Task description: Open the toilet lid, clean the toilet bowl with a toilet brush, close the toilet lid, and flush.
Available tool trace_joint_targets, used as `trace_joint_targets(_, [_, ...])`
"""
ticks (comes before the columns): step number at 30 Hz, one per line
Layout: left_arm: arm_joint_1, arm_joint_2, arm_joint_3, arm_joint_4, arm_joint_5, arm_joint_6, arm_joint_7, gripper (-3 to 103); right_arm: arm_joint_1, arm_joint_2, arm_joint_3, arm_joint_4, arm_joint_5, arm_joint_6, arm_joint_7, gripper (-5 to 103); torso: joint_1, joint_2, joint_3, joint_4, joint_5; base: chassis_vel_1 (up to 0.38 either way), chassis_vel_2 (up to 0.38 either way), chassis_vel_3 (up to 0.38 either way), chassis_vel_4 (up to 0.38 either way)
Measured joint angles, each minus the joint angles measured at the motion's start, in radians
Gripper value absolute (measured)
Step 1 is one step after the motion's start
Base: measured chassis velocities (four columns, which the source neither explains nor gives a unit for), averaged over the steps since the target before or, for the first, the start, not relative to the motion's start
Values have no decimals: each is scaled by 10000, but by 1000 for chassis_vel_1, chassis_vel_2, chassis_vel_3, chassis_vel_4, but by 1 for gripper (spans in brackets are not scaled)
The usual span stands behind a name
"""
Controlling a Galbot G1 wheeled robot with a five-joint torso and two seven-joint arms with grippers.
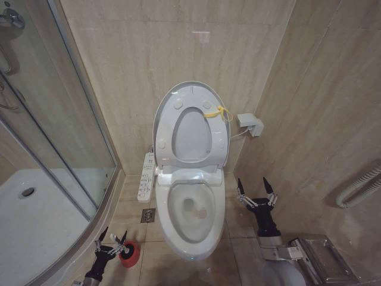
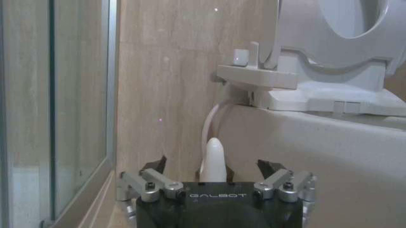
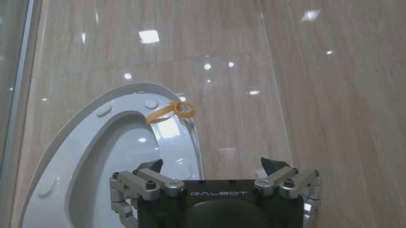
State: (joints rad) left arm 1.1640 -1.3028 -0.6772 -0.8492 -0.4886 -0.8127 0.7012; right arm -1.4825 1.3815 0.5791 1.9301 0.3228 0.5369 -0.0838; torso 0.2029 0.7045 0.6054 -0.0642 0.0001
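Head view: one toilet lid (image 1: 191,95) raised, one toilet bowl (image 1: 191,210), two grippers.

The glossy white oval plastic toilet lid (image 1: 191,95) stands raised against the wall, yellow tie at its edge; the white ceramic toilet bowl (image 1: 191,211) lies open, stained yellowish at bottom.

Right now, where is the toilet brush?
In the head view, the toilet brush sits in its red holder on the floor, left of the toilet bowl, right beside the left gripper.
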Motion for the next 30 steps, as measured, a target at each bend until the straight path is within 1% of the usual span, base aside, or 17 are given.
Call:
trace_joint_targets(7, [154, 35, -63, 91, 18, 4, -23, 92, 29, -1, -5, 24, 6, -13, 10, 100, 0, 0, 0, 4, 0, 0, 0, 0, 0])
trace_joint_targets(8, [167, 45, -71, 125, 12, 15, -20, 65, 29, 2, -12, 26, 7, -15, 11, 100, 0, 0, 0, 4, 0, 0, 0, 0, 0])
trace_joint_targets(14, [253, 31, -82, 122, -15, 40, 28, 65, 22, 5, -22, 36, 7, -15, 12, 100, 0, 0, 0, 2, 0, 0, 0, 0, 0])
trace_joint_targets(15, [274, 21, -83, 106, -16, 41, 39, 38, 20, -1, -23, 37, 8, -15, 14, 100, 0, 0, 0, 2, -1, 0, 0, 0, 0])
trace_joint_targets(22, [430, -7, -118, -33, -31, 46, 69, 38, 29, -30, -22, 36, 19, -14, 17, 100, 0, 0, 0, 0, 0, 0, 0, 0, 0])
trace_joint_targets(23, [493, -8, -139, -99, -44, 48, 66, 20, 38, -30, -28, 30, 19, -13, 18, 100, 0, 0, 0, 0, -4, 0, 0, 0, 0])
trace_joint_targets(25, [570, -5, -162, -206, -79, 51, 58, 20, 47, -27, -39, 25, 19, -12, 18, 100, 0, 0, 0, 1, -2, 0, 0, 0, 0])
trace_joint_targets(28, [860, 16, -199, -685, -260, 82, 17, 20, 63, -19, -55, 12, 19, -8, 16, 100, 0, 0, 0, 2, -3, 0, 0, 0, 0])
trace_joint_targets(29, [1072, 34, -225, -1114, -369, 121, -44, 20, 71, -14, -62, -1, 17, -6, 12, 100, 0, 0, 0, 3, -2, 0, 0, 0, 0])
trace_joint_targets(30, [1072, 34, -225, -1114, -369, 121, -44, 20, 71, -14, -62, -1, 17, -6, 12, 100, 0, 0, 0, 3, -2, 0, 0, 0, 0])
